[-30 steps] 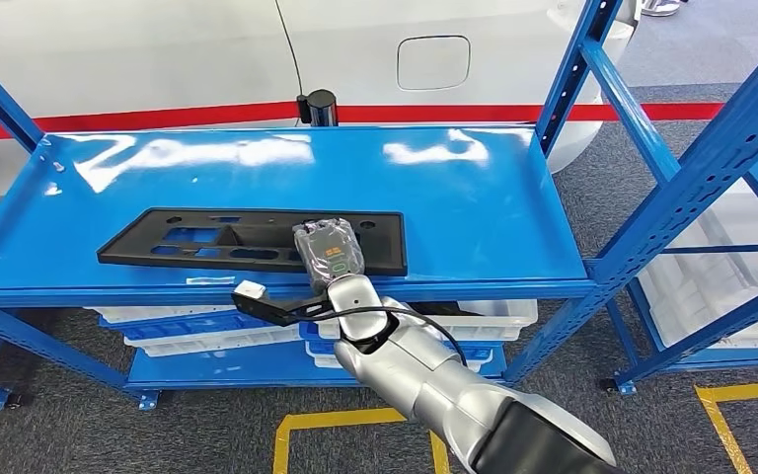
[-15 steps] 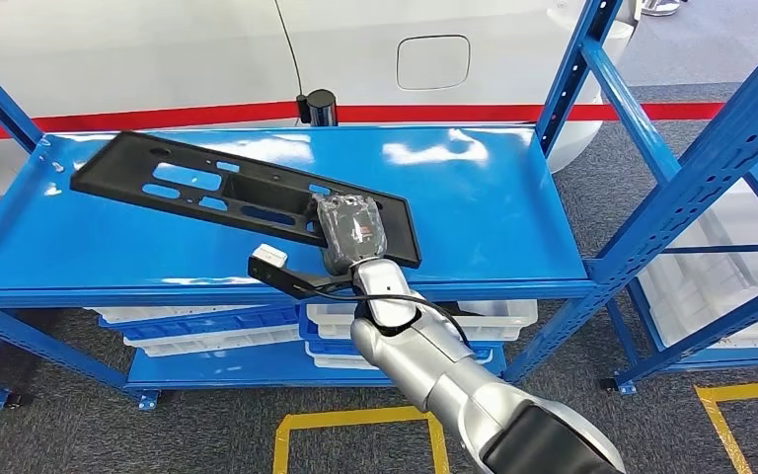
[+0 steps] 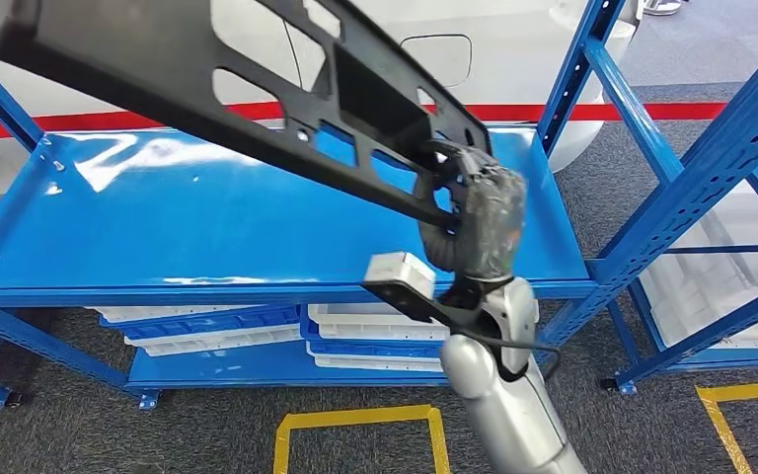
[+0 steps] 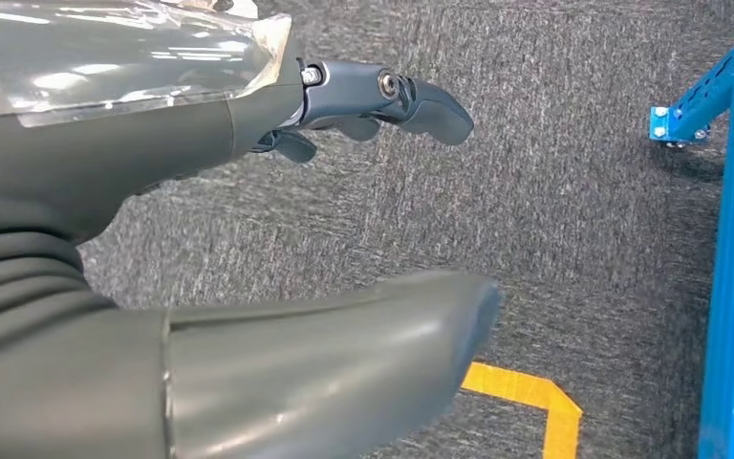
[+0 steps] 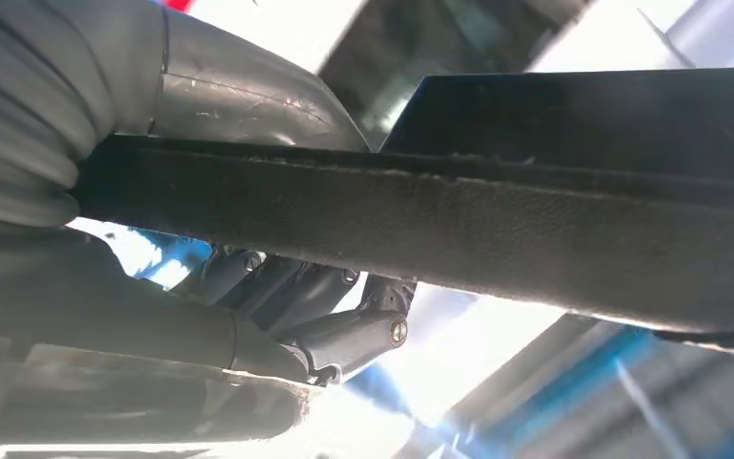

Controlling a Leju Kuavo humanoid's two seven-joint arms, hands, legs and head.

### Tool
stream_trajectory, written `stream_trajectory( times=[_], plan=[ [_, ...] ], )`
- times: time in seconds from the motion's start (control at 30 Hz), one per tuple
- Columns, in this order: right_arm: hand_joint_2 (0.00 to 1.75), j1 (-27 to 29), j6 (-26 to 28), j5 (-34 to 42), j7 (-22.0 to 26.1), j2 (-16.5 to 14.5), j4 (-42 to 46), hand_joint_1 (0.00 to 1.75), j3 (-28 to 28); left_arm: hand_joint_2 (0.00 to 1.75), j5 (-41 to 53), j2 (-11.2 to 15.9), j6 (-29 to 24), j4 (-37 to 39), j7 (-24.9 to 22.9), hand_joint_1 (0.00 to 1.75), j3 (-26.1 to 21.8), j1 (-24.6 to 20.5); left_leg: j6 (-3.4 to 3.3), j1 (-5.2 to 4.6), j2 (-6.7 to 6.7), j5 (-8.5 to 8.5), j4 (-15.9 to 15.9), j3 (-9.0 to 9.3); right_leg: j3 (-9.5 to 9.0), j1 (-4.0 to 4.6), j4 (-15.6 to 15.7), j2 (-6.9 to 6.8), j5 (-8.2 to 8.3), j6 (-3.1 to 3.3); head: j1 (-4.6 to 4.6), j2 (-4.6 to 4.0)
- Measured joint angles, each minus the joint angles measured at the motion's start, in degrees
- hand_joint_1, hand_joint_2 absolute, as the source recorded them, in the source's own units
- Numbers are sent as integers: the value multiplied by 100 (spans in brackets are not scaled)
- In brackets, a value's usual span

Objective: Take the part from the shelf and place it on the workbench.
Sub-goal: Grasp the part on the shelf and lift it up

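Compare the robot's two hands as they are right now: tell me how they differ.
The right hand grips the black part by one end, raised above the blue shelf; the left hand holds nothing. The right hand's fingers curl under the part; the left hand's fingers are apart, over grey carpet. Both wear grey ribbed covers.
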State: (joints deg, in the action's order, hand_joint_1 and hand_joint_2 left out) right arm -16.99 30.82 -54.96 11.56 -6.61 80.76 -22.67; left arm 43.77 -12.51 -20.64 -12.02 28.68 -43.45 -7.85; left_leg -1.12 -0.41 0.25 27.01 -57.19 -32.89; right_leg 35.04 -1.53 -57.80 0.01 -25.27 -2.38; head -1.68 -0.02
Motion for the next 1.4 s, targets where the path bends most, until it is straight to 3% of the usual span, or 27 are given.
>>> stream_trajectory(
  times=[0.23, 0.47, 0.63, 0.8, 0.87, 0.93, 0.97, 1.0, 1.03, 1.1, 1.13, 1.2, 1.3, 1.37, 1.4],
  plan=[
    [175, 889, 393, 478, 388, 501, 1654, 175, 240, 0, 14, 28, 99, 0, -140, 0, 116, 0, 0, 0, 4, 4, 0, 3, -3, 0, 0, 1, 0, 0, 0, 0],
    [175, 1367, 551, 824, 646, 817, 2407, 175, 326, 0, -99, 56, 257, 0, -168, 0, 115, 7, -3, -2, 2, 6, -5, 5, -8, -5, 3, 1, 1, -1, -2, 0],
    [175, 1855, 613, 1024, 879, 995, 2832, 175, 388, 0, -124, 127, 286, 0, -385, 0, 115, 72, -57, -10, 1, 45, -49, -3, -21, -31, 9, 1, -1, -13, -2, 0],
    [175, 2096, 566, 1111, 978, 1085, 3047, 175, 403, 0, -134, 186, 280, 0, -384, 0, 113, 112, -155, 14, 15, 9, 21, 50, -47, -25, 11, 1, -20, -84, -6, 0],
    [175, 2122, 544, 1117, 994, 1116, 3077, 175, 409, 87, -150, 192, 275, 0, -395, 0, 110, 113, -206, 46, 37, -46, 110, 110, 112, -13, -365, 2, -241, -54, -16, 0],
    [175, 2158, 521, 1112, 1006, 1143, 3089, 175, 419, 175, -145, 192, 226, 0, -340, 0, 108, 123, -219, 40, 48, -53, 119, 116, 455, -10, -1160, 3, -598, -4, -19, 0],
    [175, 2182, 514, 1107, 1011, 1153, 3092, 175, 427, 175, -128, 191, 184, 0, -304, 0, 106, 130, -218, 38, 50, -52, 117, 115, 593, -12, -1487, 3, -714, -8, -16, 0],
    [175, 2204, 511, 1104, 1015, 1161, 3096, 175, 436, 175, -107, 190, 137, 0, -274, 0, 105, 138, -214, 39, 50, -50, 114, 117, 632, -15, -1612, 2, -742, -36, -14, 0],
    [175, 2219, 509, 1102, 1017, 1168, 3102, 175, 445, 175, -88, 189, 90, 0, -264, 0, 105, 142, -206, 43, 48, -45, 109, 122, 552, -20, -1495, 0, -679, -82, -13, 0],
    [175, 2238, 511, 1104, 1020, 1189, 3128, 175, 463, 175, -74, 182, 11, 0, -280, 0, 103, 148, -165, 55, 40, -18, 80, 137, 116, -33, -696, -17, -409, -173, -15, 0],
    [175, 2252, 515, 1106, 1022, 1199, 3145, 175, 474, 175, -77, 179, -25, 0, -299, 0, 101, 149, -129, 44, 35, 7, 52, 135, -91, -31, -322, -24, -301, -178, -12, 0],
    [175, 2293, 526, 1108, 1027, 1218, 3184, 175, 503, 175, -93, 177, -104, 0, -349, 0, 98, 154, -65, 18, 30, 40, 8, 127, -286, -19, 24, -27, -218, -120, 13, 0],
    [175, 2354, 539, 1108, 1031, 1229, 3238, 175, 543, 175, -84, 176, -218, 0, -422, 0, 96, 164, -8, 36, 29, 81, -29, 123, -291, -32, 13, 0, -208, -27, 55, 0],
    [175, 2375, 547, 1107, 1032, 1229, 3276, 175, 556, 175, -74, 176, -248, 0, -443, 0, 96, 166, 51, 59, 19, 327, -379, -24, -304, -67, 26, 2, -204, 46, 87, 0],
    [175, 2382, 550, 1107, 1032, 1230, 3288, 175, 561, 175, -73, 175, -253, 0, -446, 0, 96, 169, 82, 68, 14, 527, -737, -188, -306, -68, 26, 1, -206, 69, 104, 0]
  ],
)
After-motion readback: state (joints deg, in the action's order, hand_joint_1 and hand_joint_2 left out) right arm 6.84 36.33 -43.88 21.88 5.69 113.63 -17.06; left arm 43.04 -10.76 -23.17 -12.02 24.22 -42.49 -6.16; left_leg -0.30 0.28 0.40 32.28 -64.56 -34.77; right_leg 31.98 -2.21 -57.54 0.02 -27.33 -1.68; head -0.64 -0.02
